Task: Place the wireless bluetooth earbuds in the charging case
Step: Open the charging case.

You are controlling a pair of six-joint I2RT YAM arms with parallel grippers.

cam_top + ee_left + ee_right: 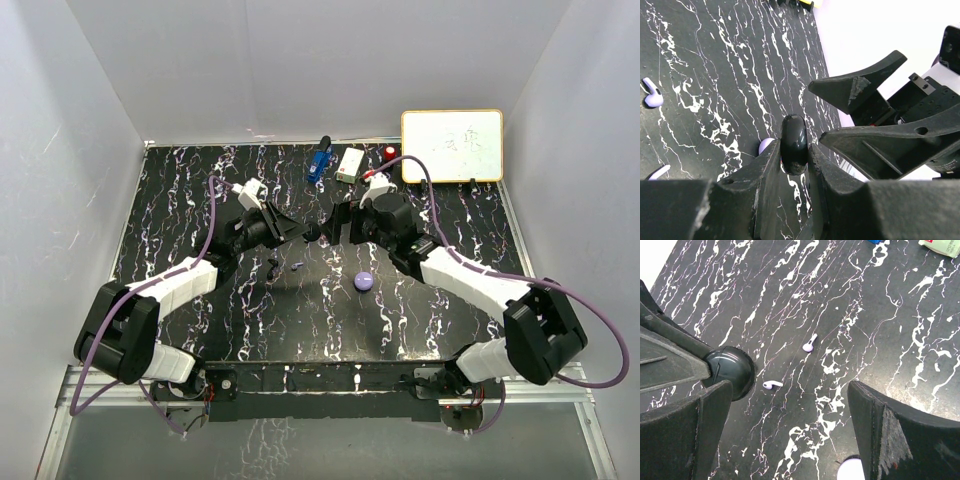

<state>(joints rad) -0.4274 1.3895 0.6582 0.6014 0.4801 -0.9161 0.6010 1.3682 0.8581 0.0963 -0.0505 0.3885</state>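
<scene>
Grippers face each other: left gripper pinches a glossy black round plastic case tight. Right gripper gapes wide, empty, with two lavender plastic earbuds just ahead.

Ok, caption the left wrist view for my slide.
Left gripper pinches a glossy black case; lavender earbud lies nearby.

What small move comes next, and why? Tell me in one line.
Probably bring the open right claw to the black case to open it. The left claw clamps the black case, while both lavender earbuds lie loose on the table.
</scene>
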